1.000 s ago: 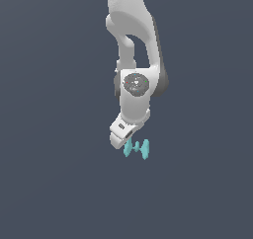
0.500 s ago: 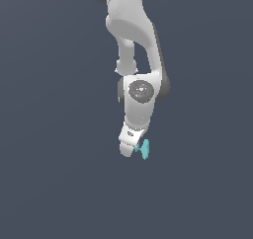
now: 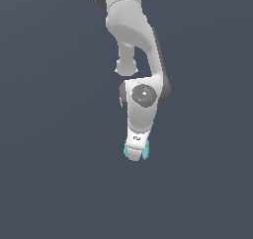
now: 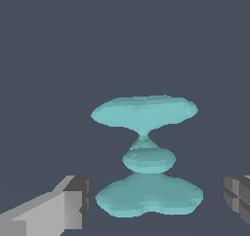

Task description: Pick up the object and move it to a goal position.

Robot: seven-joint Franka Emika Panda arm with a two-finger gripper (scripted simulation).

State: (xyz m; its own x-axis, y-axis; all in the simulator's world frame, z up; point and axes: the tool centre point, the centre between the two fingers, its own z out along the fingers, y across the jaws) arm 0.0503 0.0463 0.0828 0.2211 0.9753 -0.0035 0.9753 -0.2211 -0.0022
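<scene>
Teal, one object (image 4: 146, 157) sits between two spread, untouching fingers (image 4: 73, 201) of the end effector (image 4: 156, 203).

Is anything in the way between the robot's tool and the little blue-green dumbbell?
No. In the wrist view the teal dumbbell sits right between the tool's open fingers, with nothing else near it.

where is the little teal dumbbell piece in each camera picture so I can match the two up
Exterior view: the teal dumbbell piece is mostly hidden behind the white claw; only teal slivers show on either side of its tip.
Wrist view: the piece fills the centre, its flared ends stacked one above the other, between the two fingers.
Shared landmark: the claw itself, straddling the piece with open gaps on both sides.
</scene>
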